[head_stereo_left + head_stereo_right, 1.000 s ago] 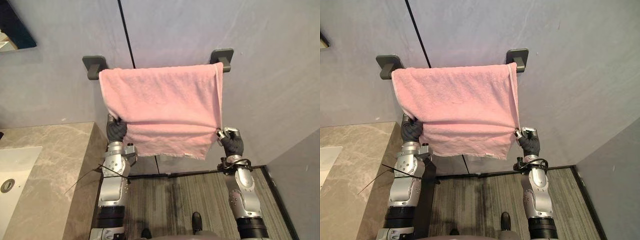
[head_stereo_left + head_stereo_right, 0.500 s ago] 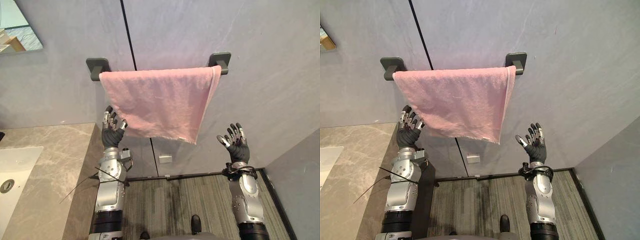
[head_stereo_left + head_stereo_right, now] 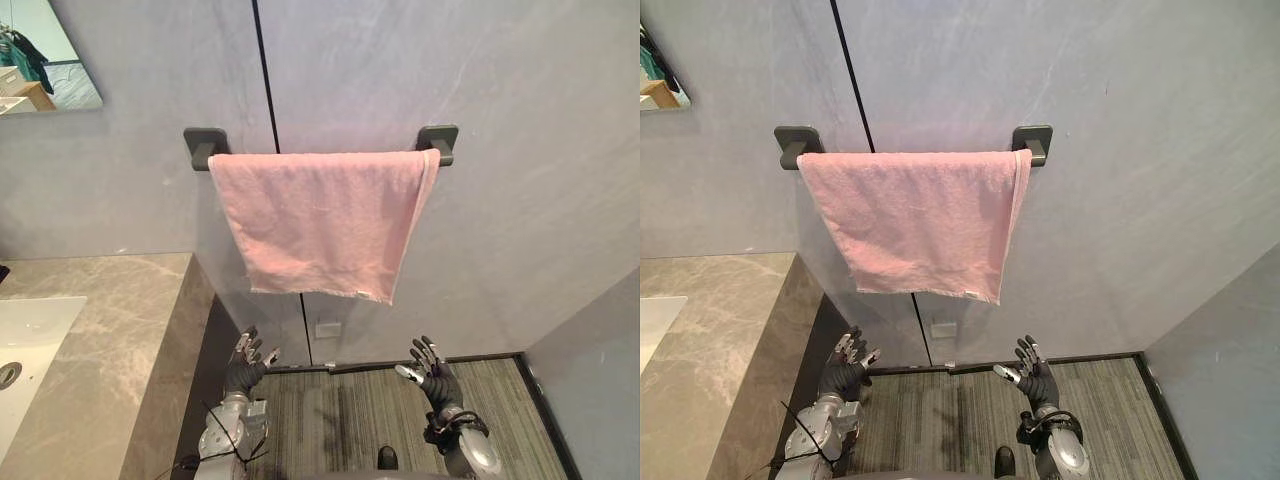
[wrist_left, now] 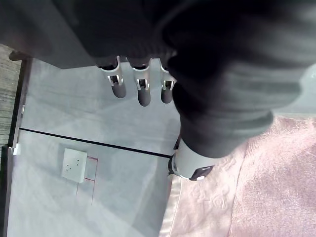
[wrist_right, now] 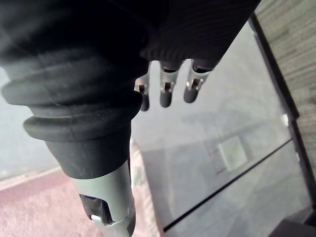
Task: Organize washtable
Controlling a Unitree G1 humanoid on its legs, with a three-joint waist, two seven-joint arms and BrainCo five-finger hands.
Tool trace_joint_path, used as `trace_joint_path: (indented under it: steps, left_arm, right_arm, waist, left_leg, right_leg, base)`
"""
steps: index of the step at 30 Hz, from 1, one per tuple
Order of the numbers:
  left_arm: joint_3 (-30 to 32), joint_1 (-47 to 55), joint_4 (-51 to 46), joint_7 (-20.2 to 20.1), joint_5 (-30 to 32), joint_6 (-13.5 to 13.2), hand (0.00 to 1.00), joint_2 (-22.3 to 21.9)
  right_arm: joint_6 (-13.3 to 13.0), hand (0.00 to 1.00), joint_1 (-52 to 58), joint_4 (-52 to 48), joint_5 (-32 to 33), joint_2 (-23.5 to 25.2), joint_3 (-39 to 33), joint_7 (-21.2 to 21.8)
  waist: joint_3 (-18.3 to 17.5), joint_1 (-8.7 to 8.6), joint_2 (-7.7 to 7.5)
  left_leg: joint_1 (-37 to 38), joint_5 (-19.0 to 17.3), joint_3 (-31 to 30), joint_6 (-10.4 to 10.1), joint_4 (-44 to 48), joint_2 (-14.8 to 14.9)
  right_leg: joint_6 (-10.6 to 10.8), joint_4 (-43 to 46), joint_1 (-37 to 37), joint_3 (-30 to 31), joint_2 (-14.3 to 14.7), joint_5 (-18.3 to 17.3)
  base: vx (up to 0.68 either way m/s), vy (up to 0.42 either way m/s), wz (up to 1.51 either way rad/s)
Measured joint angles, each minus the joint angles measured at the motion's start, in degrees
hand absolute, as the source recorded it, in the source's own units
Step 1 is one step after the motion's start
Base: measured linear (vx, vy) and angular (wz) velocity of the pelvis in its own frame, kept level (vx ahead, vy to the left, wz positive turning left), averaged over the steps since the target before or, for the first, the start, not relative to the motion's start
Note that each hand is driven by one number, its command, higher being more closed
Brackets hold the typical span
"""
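Pink towel (image 3: 320, 220) is in neither hand. Nearest, the left hand (image 3: 245, 365) and right hand (image 3: 432, 375) hover low, fingers spread and empty. Farther up, the towel hangs draped over the wall rail (image 3: 438, 141). Hanging looks done; the counter (image 3: 110, 330) may remain.

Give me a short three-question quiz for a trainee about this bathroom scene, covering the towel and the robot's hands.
1. True or false: the pink towel hangs over the wall rail with no hand touching it.
2. Multiple choice: the left hand and right hand are A) shut on the towel, B) open with fingers spread, below the towel, C) shut, holding nothing.
3. Fill in: the marble counter with its sink lies on the robot's ____ side.
Key: 1 true; 2 B; 3 left.
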Motion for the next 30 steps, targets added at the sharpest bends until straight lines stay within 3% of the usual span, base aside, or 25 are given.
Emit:
trace_joint_path:
  steps: [4, 5, 7, 8, 12, 13, 14, 22, 23, 25, 27, 30]
  left_arm:
    - [-2.0, 2.2, -1.9, -1.4, -1.6, 0.0, 0.00, 1.6]
    - [-10.5, 6.6, -15.3, -11.1, -19.2, -1.3, 0.00, 13.5]
    - [-8.9, 2.6, -19.4, -15.1, -32.9, -7.0, 0.00, 14.6]
    - [-9.0, 2.5, -19.4, -15.0, -34.3, -7.1, 0.00, 14.6]
    - [-9.1, 0.4, -19.7, -14.9, -34.6, -7.3, 0.00, 14.7]
    - [-13.6, -14.4, -19.8, -14.8, -36.1, -8.0, 0.00, 21.1]
    - [-13.4, -16.2, -20.6, -15.0, -36.6, -9.1, 0.00, 20.6]
    - [-13.1, -14.5, -20.4, -15.0, -36.4, -9.1, 0.00, 19.4]
    - [-14.4, -16.7, -18.3, -15.0, -36.1, -9.4, 0.00, 19.8]
    - [-21.5, -30.9, -3.6, -14.0, -35.4, -9.7, 0.00, 22.3]
    - [-23.8, -36.0, -0.1, -12.0, -33.6, -8.9, 0.00, 21.9]
    - [-23.7, -37.5, -0.1, -10.9, -32.5, -8.9, 0.00, 22.0]
  right_arm:
    - [0.5, 0.00, 1.3, -2.5, 0.1, -1.0, 3.3, 0.9]
    - [-0.9, 0.00, 2.2, -21.8, 4.2, -10.1, 16.1, 10.0]
    - [-5.5, 0.00, -4.0, -23.3, 11.9, -10.2, 15.1, 13.4]
    - [-5.5, 0.00, -4.1, -21.6, 12.3, -10.7, 15.1, 12.5]
    - [-5.6, 0.00, -7.7, -21.4, 12.4, -10.8, 15.4, 12.1]
    - [-6.6, 0.00, -28.4, -13.3, 11.2, -13.3, 18.4, 9.4]
    - [-8.3, 0.00, -28.6, -14.8, 9.0, -13.0, 18.8, 7.1]
    - [-7.9, 0.00, -25.7, -14.7, 9.0, -12.9, 17.7, 6.9]
    - [-7.5, 0.00, -28.4, -13.7, 8.9, -12.9, 17.7, 7.0]
    - [-7.9, 0.00, -45.6, -1.6, 11.3, -11.9, 19.1, 5.3]
    - [-7.6, 0.00, -52.8, 2.7, 12.6, -10.8, 19.9, 2.1]
    - [-7.6, 0.00, -54.0, 1.9, 13.6, -11.2, 20.7, 1.5]
  waist:
    - [0.1, -0.05, 0.34]
    - [0.0, -0.22, 0.95]
    - [-0.4, -0.22, 1.78]
    - [-0.3, -0.22, 1.60]
    - [-0.2, -0.40, 1.60]
    - [1.7, 0.02, 1.04]
    - [2.2, -0.22, 2.31]
    - [2.6, -0.30, 2.17]
    - [3.0, -0.15, 1.98]
    - [5.0, -0.18, 0.76]
    - [5.6, -0.01, -0.01]
    - [6.3, -0.11, 0.17]
  left_leg:
    - [0.1, -1.7, 0.2, 0.0, 1.5, 0.4]
    - [-0.5, -3.5, 0.5, -0.8, 2.9, 1.0]
    - [-0.7, -4.3, -0.2, -0.2, 5.3, 1.0]
    - [-0.8, -4.4, -0.3, 0.0, 5.3, 0.9]
    - [-0.9, -4.6, -0.3, 0.1, 5.5, 0.7]
    - [-2.3, -4.5, -0.7, 0.1, 5.9, 0.5]
    - [-2.5, -4.2, -1.4, -0.1, 5.8, 0.8]
    - [-0.9, -4.5, -1.9, 0.1, 4.8, 0.8]
    - [-1.2, -4.5, -2.1, 0.2, 4.8, 0.5]
    - [-2.2, -4.3, -3.0, 0.3, 5.5, 0.0]
    - [-5.0, -3.3, -3.1, 0.5, 5.9, -0.2]
    - [-7.5, -2.4, -3.4, 0.4, 5.9, -0.3]
  right_leg:
    - [-0.1, 0.0, 0.6, 0.2, 0.1, -0.4]
    - [-0.5, 0.0, 0.4, 1.0, 0.7, -1.1]
    - [-0.6, 0.0, 1.1, 0.8, 0.5, -0.7]
    - [-0.6, 0.0, 1.0, 0.7, 0.4, -0.7]
    - [-0.6, 0.0, 1.1, 0.7, 0.1, -0.8]
    - [-0.8, 0.0, -0.1, 0.5, -0.1, -0.6]
    - [-0.8, 0.0, 0.1, -0.2, 0.2, -0.4]
    - [-0.8, 0.0, 1.5, -0.9, 0.2, -0.4]
    - [-0.7, 0.0, 1.7, -1.4, -0.1, -0.5]
    - [-0.9, 0.0, 0.8, -1.8, -0.8, 0.3]
    - [-1.1, 0.0, -1.7, -1.6, -1.1, 1.3]
    - [-1.4, 0.0, -4.2, -1.7, -1.1, 2.1]
  base:
    - [0.01, -0.009, -0.07]
    - [0.03, -0.032, -0.19]
    - [0.05, -0.014, -0.03]
    - [0.02, 0.003, 0.06]
    - [-0.06, -0.015, 0.01]
    - [-0.15, -0.088, 0.13]
    - [-0.09, -0.079, 0.14]
    - [0.02, -0.002, 0.03]
    - [-0.09, 0.008, 0.11]
    - [-0.19, -0.002, 0.15]
    - [-0.18, -0.035, 0.04]
    - [-0.08, -0.045, 0.04]
